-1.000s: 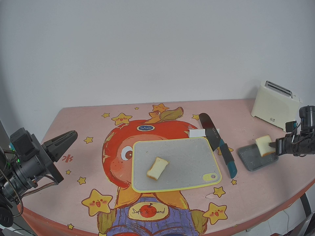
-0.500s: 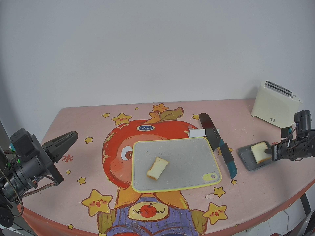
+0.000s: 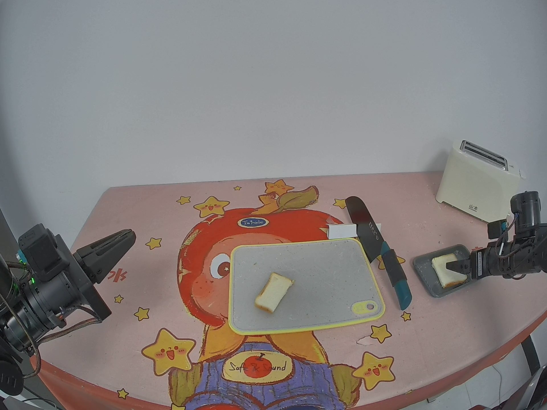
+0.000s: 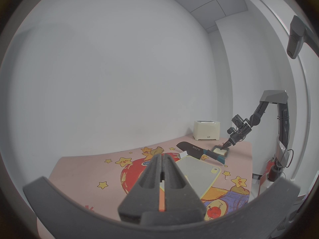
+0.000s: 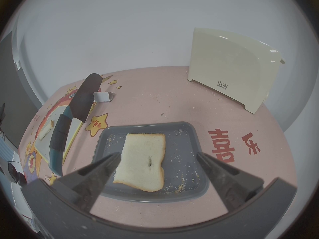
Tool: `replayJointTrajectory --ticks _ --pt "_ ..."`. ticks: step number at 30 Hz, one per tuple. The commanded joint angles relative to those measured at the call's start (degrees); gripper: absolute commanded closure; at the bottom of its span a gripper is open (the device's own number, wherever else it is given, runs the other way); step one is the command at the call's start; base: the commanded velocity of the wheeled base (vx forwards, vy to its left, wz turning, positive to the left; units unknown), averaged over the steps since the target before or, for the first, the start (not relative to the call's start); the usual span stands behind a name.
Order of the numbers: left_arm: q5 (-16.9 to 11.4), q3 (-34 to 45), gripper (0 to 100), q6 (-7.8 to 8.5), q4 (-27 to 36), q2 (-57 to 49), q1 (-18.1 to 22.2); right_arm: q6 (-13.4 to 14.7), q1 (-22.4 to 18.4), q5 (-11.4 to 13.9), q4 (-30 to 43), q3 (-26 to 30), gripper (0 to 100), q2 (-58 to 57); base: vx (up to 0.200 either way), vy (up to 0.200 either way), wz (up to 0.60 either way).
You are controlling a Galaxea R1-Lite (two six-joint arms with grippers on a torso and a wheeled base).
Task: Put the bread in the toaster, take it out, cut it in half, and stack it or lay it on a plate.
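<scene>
The black left gripper (image 3: 129, 236) (image 4: 161, 158) hangs over the table's left side with its fingers pressed together on nothing. The pink table (image 3: 142, 212) carries a cartoon apple print. On it, close in, lies the grey rectangular cutting board with a yellow rim (image 3: 325, 274). A half slice of white bread (image 3: 273, 292) lies flat on it, left of centre, with its long axis running from near-left to far-right.

To the right, the small dark-grey rectangular plate (image 3: 424, 264) (image 5: 186, 135) holds the other half slice of white bread (image 3: 446, 270) (image 5: 143, 165) and scattered crumbs. This half lies flat, its long axis in line with the direction the black right gripper (image 3: 456, 266) (image 5: 158, 156) points. That gripper sits low at the plate's right edge, fingers spread wide, one on each side of the bread, gripping nothing.

Between board and plate lies the dark-bladed knife with a teal and black handle (image 3: 380, 250) (image 5: 71, 112). Its handle is toward the near side, and its blade points far-left across a small white block (image 3: 341, 230).

Farthest back on the right stands the cream two-slot toaster (image 3: 477, 184) (image 5: 232, 67), upright.
</scene>
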Motion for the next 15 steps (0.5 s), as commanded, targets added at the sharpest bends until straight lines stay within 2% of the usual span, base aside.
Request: replayJointTrajectory --ticks 1,7,9,11,12,13,15 --pt "0.0 0.0 100 -0.1 -0.1 0.0 -0.1 0.0 0.1 0.0 0.0 0.1 0 -0.6 0.0 0.0 0.0" --pt "-0.3 -1.1 100 -0.63 -0.3 -0.2 -0.1 0.2 1.0 0.1 -0.1 -0.1 0 -3.5 0.0 0.0 0.0" --pt "-0.3 -2.1 100 -0.72 -0.3 -0.5 -0.2 2.3 7.2 -0.3 0.4 0.5 0 -11.9 0.0 0.0 0.0" --pt "-0.3 -2.7 100 -0.72 -0.3 -0.5 -0.3 7.4 14.1 -0.6 1.0 1.6 0 -20.4 0.0 0.0 0.0" --pt "-0.4 -2.8 100 -0.8 -0.3 -0.6 -0.4 11.2 19.5 -1.0 1.4 1.8 0 -24.3 0.0 0.0 0.0" --pt "-0.6 -2.8 100 -0.8 -0.3 -0.6 -0.4 13.2 22.9 -1.5 2.0 1.6 0 -26.0 0.0 0.0 0.0" --pt "-2.0 -2.6 100 -0.8 -0.4 -0.6 -0.4 16.9 31.4 -6.0 4.6 0.8 0 -29.3 0.0 0.0 0.0"
